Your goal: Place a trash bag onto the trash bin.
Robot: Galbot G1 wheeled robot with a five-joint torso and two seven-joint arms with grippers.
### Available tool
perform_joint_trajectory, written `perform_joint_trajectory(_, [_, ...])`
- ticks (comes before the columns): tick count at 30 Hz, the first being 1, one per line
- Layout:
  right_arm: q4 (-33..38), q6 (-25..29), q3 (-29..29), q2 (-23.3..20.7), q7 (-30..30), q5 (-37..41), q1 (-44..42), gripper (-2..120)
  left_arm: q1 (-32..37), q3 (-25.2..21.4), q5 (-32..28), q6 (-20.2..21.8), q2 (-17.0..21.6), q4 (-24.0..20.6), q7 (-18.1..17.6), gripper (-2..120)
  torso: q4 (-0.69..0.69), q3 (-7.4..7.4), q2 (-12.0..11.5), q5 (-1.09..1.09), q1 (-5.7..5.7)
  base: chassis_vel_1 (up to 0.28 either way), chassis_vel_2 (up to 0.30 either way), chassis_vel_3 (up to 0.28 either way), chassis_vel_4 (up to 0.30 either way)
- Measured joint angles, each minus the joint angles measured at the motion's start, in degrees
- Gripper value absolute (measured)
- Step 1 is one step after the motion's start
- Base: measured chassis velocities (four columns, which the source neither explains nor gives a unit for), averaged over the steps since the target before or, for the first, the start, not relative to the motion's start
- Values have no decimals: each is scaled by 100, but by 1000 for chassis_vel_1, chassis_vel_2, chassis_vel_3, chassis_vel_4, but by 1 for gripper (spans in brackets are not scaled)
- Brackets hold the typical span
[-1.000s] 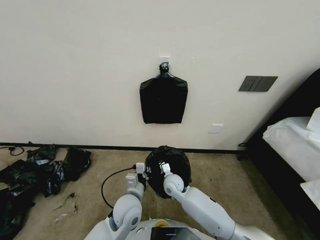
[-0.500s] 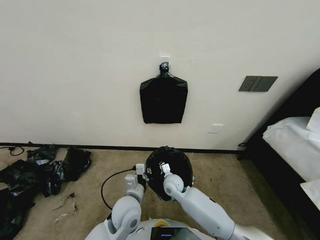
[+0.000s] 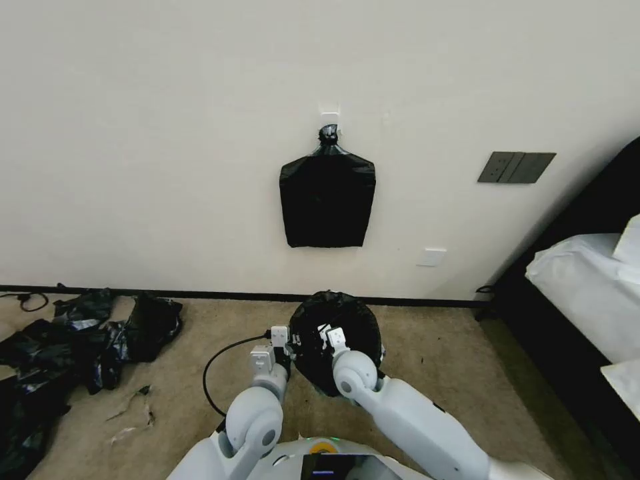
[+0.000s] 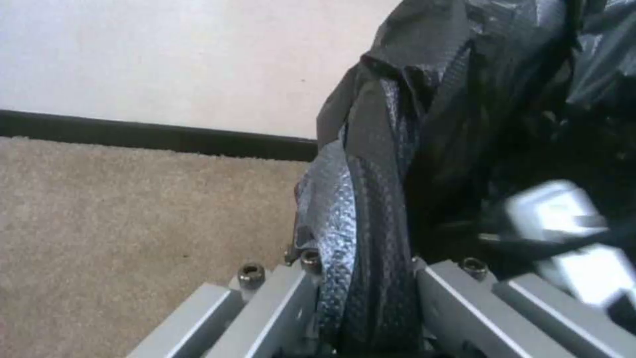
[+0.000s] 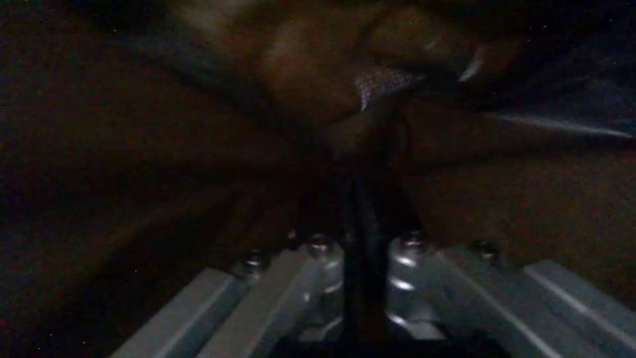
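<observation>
**Inspector:** Begin nearest the robot. How do the claws stand?

**Assistant:** The left claw (image 3: 288,345) sits at the bag's left edge. In the left wrist view its fingers (image 4: 278,303) are pressed together on a fold of the trash bag (image 4: 371,209), the film running straight between them. The right claw (image 3: 328,335) is inside the bag's mouth; its own camera shows its fingers (image 5: 311,278) pinching a dark strand of the same film.

**Inspector:** And the task's thing itself?

**Assistant:** The trash bag (image 3: 340,327) is held between both claws just above the carpet, mouth upward and spread into a rough circle. The trash bin cannot be made out; if it stands there, the black film hides its sides and rim.

**Inspector:** Your judgement of the step?

**Assistant:** Fitting the bag's mouth, I judge. Whether it is seated over a rim I cannot tell. The next move calls for drawing the edge outward and down evenly on both sides; thin film pinched this hard could tear or slip off one side.

**Inspector:** Contents?

**Assistant:** The bag's interior looks dark and empty apart from the right claw.

**Inspector:** Farther out?

**Assistant:** A black cable (image 3: 220,367) loops from the left claw back to the left arm. A heap of black bags (image 3: 80,333) lies well apart to the left, near the skirting. On the wall (image 3: 167,133) behind, a flat black bundle (image 3: 327,197) hangs from a hook, knotted at the top. A bed (image 3: 587,287) stands far right.
</observation>
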Motion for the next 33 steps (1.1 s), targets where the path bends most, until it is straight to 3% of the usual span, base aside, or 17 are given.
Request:
perform_joint_trajectory(2, [232, 0, 11, -156, -37, 50, -54, 15, -56, -1, -48, 18, -11, 74, -20, 0, 0, 0, 0, 1, 0, 0, 0, 0, 0])
perform_joint_trajectory(6, [525, 0, 40, -355, -51, 107, -134, 29, -127, 0, -157, 79, -30, 159, -74, 0, 0, 0, 0, 1, 0, 0, 0, 0, 0])
perform_joint_trajectory(8, [1028, -1, 124, -574, -133, 168, -249, 40, -226, -3, -388, 179, -60, 279, -166, 0, 0, 0, 0, 1, 0, 0, 0, 0, 0])
perform_joint_trajectory(14, [1768, -2, 440, -907, -528, 21, -561, 57, -330, -108, -760, 325, -108, 458, -328, 0, 1, 0, 0, 0, 0, 0, 0, 0, 0])
perform_joint_trajectory(17, [2421, 10, 1041, -1194, -1231, -582, -1095, 72, -435, -262, -1312, 450, -177, 589, -584, 0, 0, 0, 0, -1, 0, 0, 0, 0, 0])
perform_joint_trajectory(23, [3005, 213, 1579, -1259, -1699, -1369, -1752, 92, -508, -463, -2056, 515, -281, 753, -834, 0, -1, 0, 0, 1, 0, 0, 0, 0, 0])
perform_joint_trajectory(27, [3106, 275, 1648, -1195, -1746, -1610, -2020, 100, -507, -528, -2329, 585, -326, 823, -949, 0, 0, 0, 0, 0, 0, 0, 0, 0, 0])
perform_joint_trajectory(33, [3069, 306, 1654, -1050, -1749, -1742, -2149, 100, -460, -543, -2481, 651, -366, 987, -989, 0, 1, 0, 0, 0, 0, 0, 0, 0, 0])
